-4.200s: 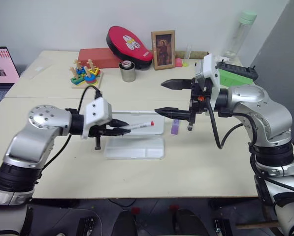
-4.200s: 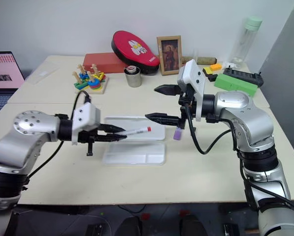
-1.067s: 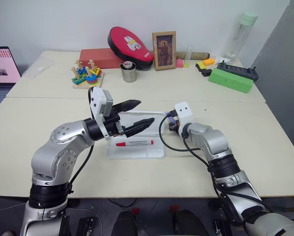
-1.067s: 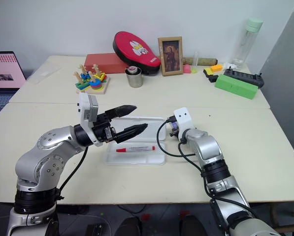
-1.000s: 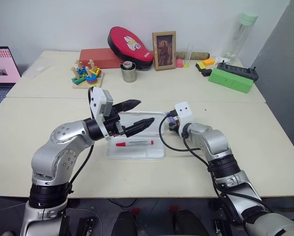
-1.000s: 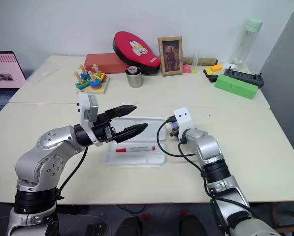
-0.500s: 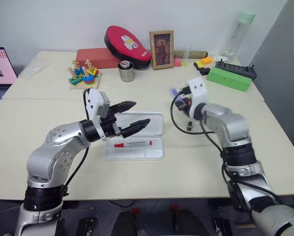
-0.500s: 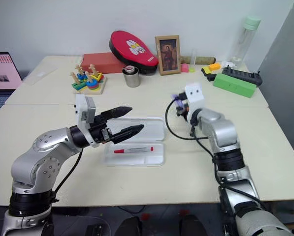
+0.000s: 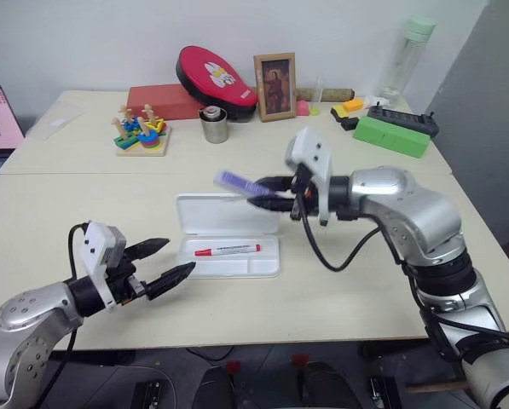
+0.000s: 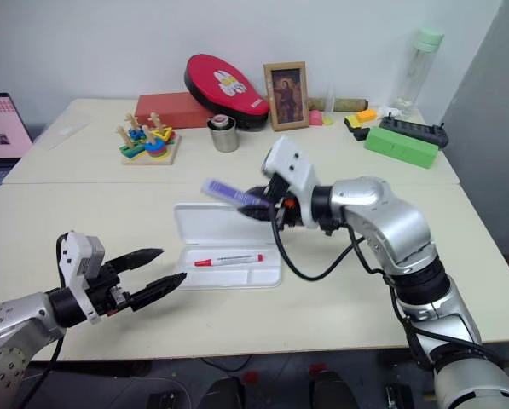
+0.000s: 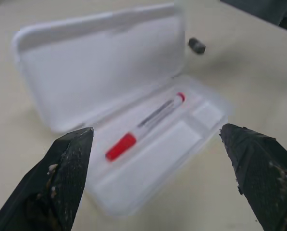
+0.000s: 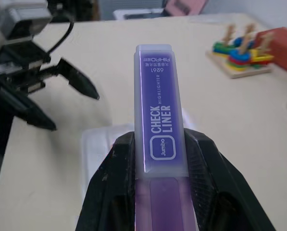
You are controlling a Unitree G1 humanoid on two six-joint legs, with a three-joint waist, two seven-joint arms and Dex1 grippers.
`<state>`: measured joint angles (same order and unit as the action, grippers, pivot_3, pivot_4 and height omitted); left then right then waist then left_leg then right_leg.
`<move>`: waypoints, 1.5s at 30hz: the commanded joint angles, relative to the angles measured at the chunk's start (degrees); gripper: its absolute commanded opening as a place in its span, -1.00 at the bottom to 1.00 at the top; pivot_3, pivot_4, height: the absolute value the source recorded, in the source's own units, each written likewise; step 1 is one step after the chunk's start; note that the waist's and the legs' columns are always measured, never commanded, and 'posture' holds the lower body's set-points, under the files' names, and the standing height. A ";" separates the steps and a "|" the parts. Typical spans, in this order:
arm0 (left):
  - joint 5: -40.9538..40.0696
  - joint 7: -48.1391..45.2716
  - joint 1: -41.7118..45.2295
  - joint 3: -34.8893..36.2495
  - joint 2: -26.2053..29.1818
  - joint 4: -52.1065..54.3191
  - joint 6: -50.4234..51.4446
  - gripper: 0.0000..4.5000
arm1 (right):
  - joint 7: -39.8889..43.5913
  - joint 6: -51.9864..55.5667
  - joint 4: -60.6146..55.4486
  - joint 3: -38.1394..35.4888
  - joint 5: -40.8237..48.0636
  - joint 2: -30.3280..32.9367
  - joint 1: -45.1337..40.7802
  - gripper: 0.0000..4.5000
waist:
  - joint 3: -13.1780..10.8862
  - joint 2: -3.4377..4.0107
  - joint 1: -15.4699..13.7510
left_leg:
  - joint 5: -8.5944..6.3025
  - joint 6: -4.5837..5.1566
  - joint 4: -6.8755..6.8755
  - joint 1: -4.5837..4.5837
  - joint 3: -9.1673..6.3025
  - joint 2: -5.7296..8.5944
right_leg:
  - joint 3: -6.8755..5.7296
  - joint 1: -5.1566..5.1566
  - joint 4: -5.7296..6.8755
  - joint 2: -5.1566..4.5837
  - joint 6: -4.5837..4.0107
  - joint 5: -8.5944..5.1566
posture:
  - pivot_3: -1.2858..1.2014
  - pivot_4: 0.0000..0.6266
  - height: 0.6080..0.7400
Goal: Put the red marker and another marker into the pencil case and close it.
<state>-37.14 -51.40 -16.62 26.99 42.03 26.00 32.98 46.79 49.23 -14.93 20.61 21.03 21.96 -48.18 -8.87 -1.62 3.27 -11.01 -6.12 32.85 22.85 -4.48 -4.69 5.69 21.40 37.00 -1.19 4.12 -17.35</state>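
Nearest the table's front edge (image 9: 263, 319), bare tabletop surrounds the left gripper (image 9: 163, 261), which has pulled back from over the pencil case (image 9: 228, 237) since a second ago and hangs with fingers spread wide, holding nothing. The case lies open mid-table, the red marker (image 9: 228, 250) in its tray. Above the raised lid, the right gripper (image 9: 267, 193), lifted from the table beside the case, clamps the purple highlighter (image 9: 238, 182). Clutter lines the far edge.
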 commanded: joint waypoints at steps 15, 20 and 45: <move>-3.62 2.42 -9.54 8.11 -2.30 7.28 -1.69 1.00 | -0.88 -7.80 16.11 18.33 -13.93 -11.45 -0.60 -0.52 | 0.11 -0.20 -0.58 | 0.00 -0.05 0.00 0.02 0.03 -0.01 | -0.04 0.06 0.08 -0.01 -0.07 -0.03 | 0.03 -0.52 1.00; -4.23 3.16 -9.93 7.99 -2.02 7.75 -1.44 1.00 | -0.45 -8.92 18.24 18.35 -15.33 -12.87 -0.24 -0.52 | 0.11 -0.20 -0.54 | 0.00 -0.05 0.00 0.02 0.03 -0.01 | -0.04 0.07 0.07 -0.01 -0.08 -0.04 | 0.03 -0.52 1.00; -3.67 4.39 0.58 0.44 -0.51 5.56 -0.35 1.00 | 3.41 -1.07 5.77 2.90 -6.52 -9.47 1.67 0.98 | 0.11 -0.19 -0.52 | -0.01 -0.06 0.00 0.04 0.02 -0.01 | -0.04 0.05 0.05 0.00 -0.06 -0.03 | 0.03 -0.52 1.00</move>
<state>-40.43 -46.92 -18.20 28.94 40.88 31.15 33.13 49.66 45.07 -4.07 29.05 11.02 10.62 -47.40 -8.76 -1.82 2.75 -11.02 -6.18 32.84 22.89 -4.47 -4.70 5.64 21.45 37.05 -1.20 4.06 -17.38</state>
